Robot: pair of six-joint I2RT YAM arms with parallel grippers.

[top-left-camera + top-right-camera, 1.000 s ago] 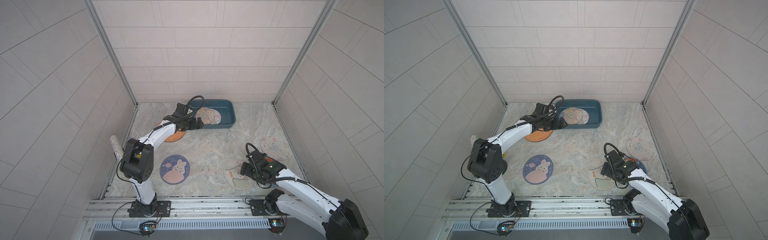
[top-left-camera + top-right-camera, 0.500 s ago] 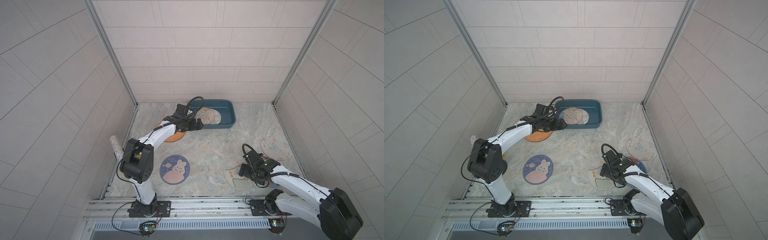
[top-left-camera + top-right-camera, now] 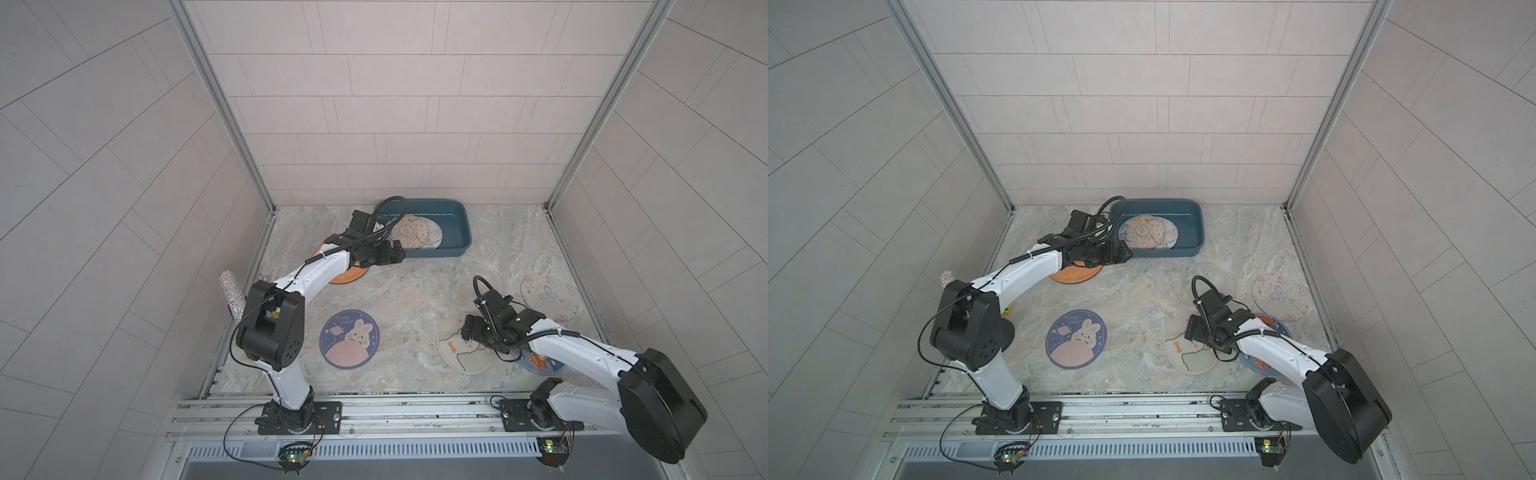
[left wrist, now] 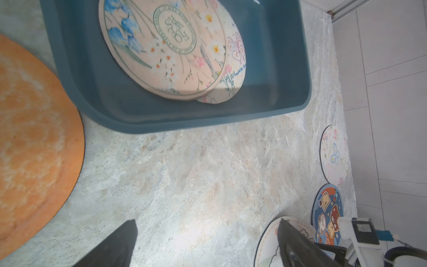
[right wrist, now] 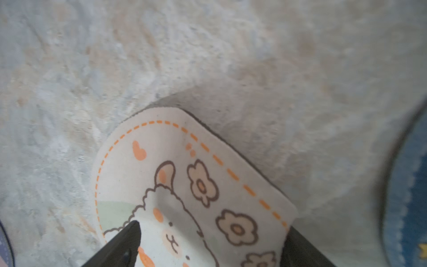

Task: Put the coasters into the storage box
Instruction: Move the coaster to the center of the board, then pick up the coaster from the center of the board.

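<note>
The right hand (image 3: 470, 332) has crept sideways toward the robot's left, reaching further across the sheep coaster (image 3: 457, 359). Its arm has followed: the black elbow (image 3: 660, 415) has swung in toward the middle of the worktop (image 3: 415, 291). The coaster itself seems nudged slightly the same way.
</note>
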